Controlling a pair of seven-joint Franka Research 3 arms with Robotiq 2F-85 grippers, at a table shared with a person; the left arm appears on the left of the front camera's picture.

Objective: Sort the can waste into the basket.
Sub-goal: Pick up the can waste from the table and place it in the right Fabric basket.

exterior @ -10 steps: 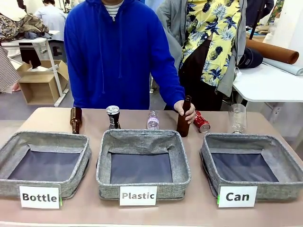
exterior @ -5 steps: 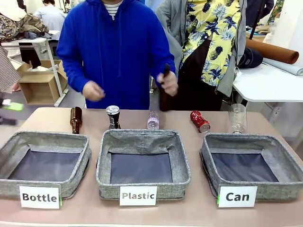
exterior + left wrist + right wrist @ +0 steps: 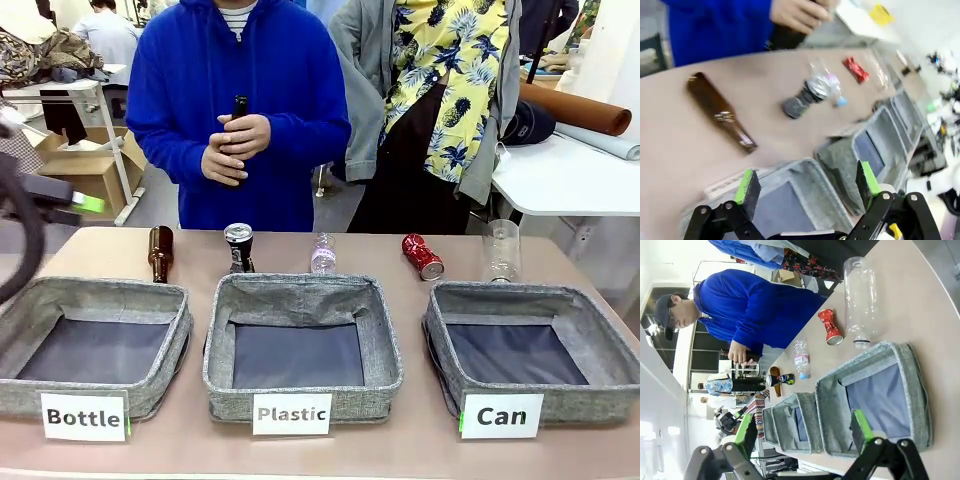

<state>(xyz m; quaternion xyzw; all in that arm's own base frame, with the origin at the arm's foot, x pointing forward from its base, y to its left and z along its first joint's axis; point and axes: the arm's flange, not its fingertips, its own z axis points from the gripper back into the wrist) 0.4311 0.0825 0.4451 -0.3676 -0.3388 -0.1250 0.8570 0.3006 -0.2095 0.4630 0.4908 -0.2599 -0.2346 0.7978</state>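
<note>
Left claw (image 3: 807,180): released, jaws wide, nothing held, hanging over a grey basket at the left.
Right claw (image 3: 803,430): released too, empty, facing the Can basket (image 3: 921,390).
Red crushed can (image 3: 422,256): lies on the tabletop (image 3: 400,445) just beyond that basket's far left corner.
Dark can (image 3: 238,247): upright beyond the Plastic basket (image 3: 300,285).
Risk: I judge a wide reach for it could knock the brown bottle (image 3: 160,253) or small clear bottle (image 3: 323,254) flanking it; the crushed can may slip.

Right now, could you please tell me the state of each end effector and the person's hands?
Left end effector: open, empty.
Right end effector: open, empty.
Person's hands: both clasped around a dark bottle.
</note>
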